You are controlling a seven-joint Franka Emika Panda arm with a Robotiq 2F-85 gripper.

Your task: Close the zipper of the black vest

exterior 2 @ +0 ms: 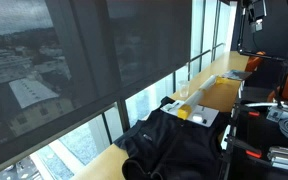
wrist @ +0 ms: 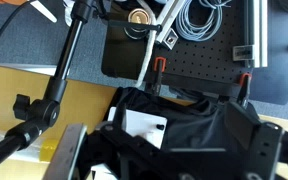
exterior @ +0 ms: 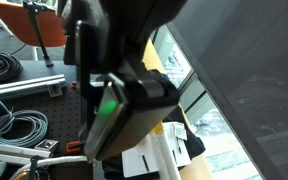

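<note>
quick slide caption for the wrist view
Wrist view over the black vest crumpled on a wooden counter, with a perforated black board and coiled cables beyond.

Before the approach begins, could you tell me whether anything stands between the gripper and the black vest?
A white board does: in the wrist view the black vest lies right under the gripper. The board lies on top of it in an exterior view.
</note>
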